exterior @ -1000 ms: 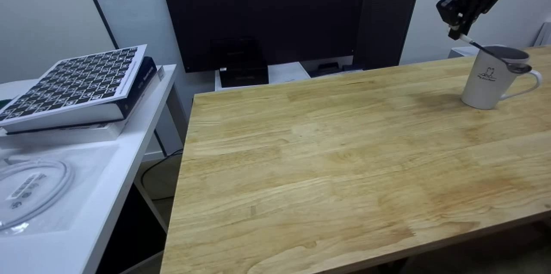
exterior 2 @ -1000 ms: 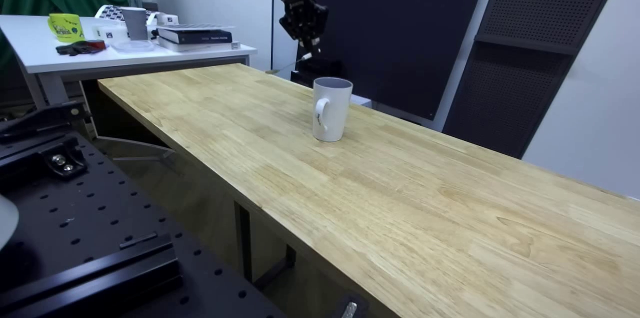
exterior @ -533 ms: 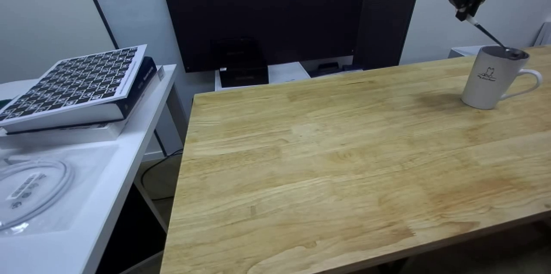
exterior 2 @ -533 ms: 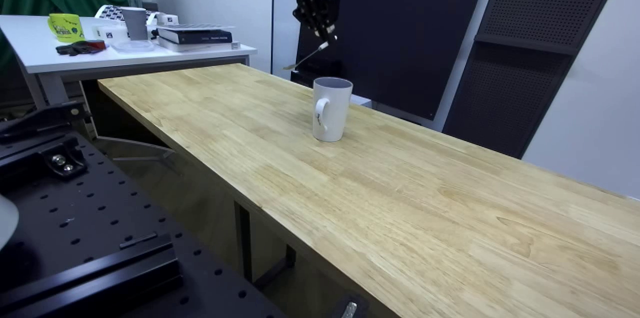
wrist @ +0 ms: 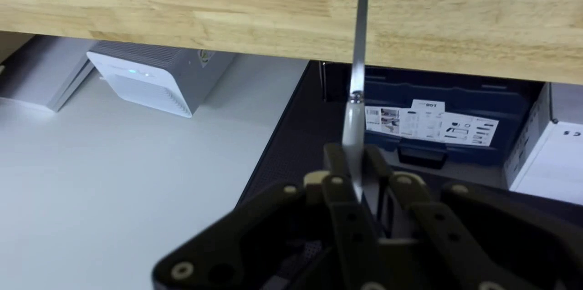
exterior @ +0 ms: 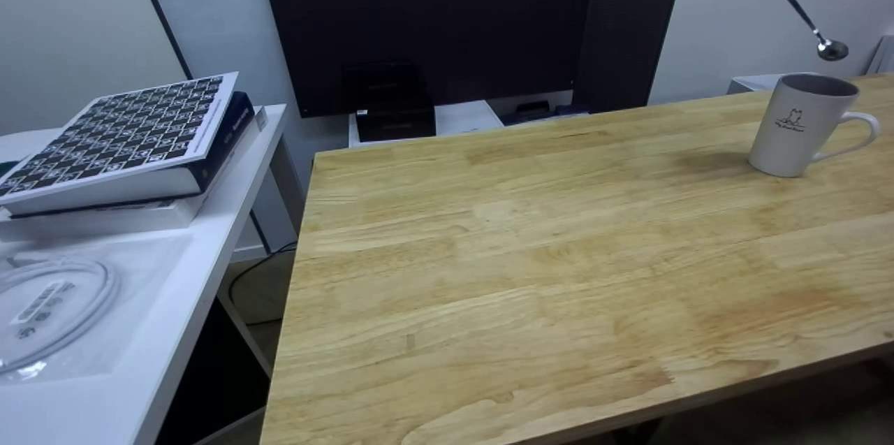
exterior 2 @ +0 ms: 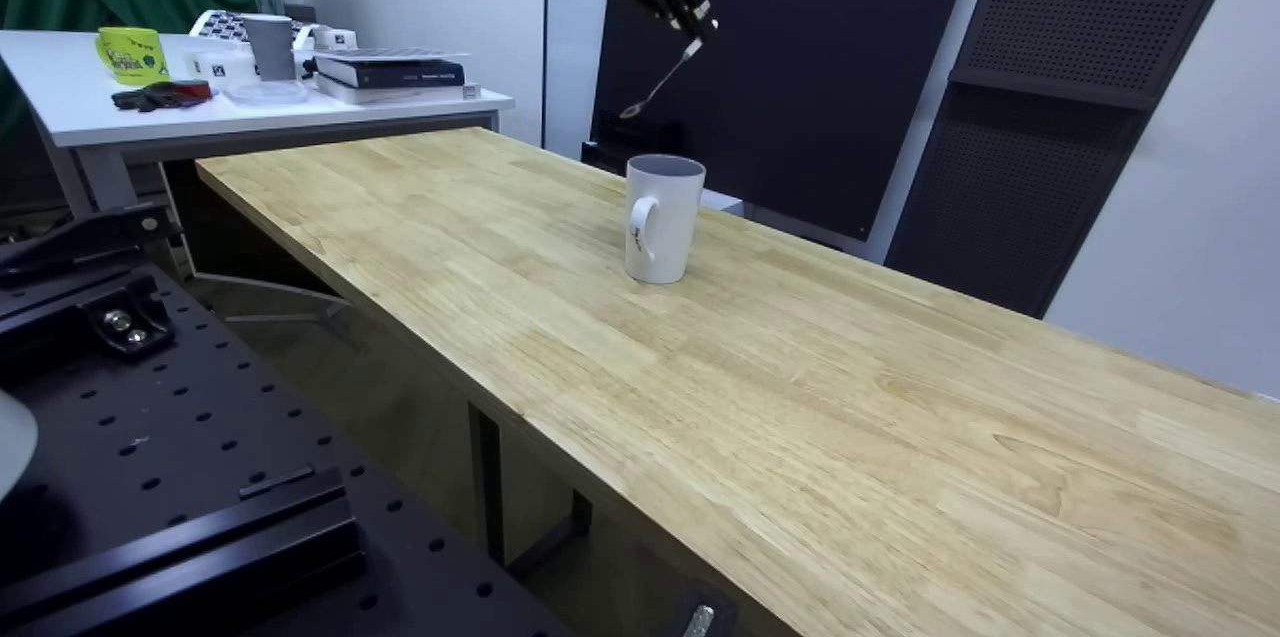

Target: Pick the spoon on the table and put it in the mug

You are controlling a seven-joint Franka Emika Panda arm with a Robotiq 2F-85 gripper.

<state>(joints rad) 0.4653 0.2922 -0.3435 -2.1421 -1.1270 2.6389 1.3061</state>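
Observation:
The pale grey-white mug (exterior: 793, 130) stands upright on the wooden table (exterior: 531, 256); it also shows in an exterior view (exterior 2: 672, 227), its handle toward that camera. My gripper (wrist: 355, 158) is shut on the pale end of the spoon (wrist: 360, 44). The spoon slants down from the fingers with its bowl lowest, above the mug's rim height in both exterior views; it shows in an exterior view (exterior: 800, 13) and in an exterior view (exterior 2: 664, 81). The spoon's bowl and the mug are out of the wrist view.
A white side table with books (exterior: 126, 137) and a coiled cable (exterior: 56, 312) stands beside the wooden table. A yellow mug (exterior 2: 133, 55) and a grey cup (exterior 2: 270, 47) are on it. A dark board (exterior 2: 800, 67) stands behind the table.
My gripper has risen with the spoon, moving right in both exterior views. The spoon's bowl has gone from overlapping the mug's rim in an exterior view to above it. The mug has not moved.

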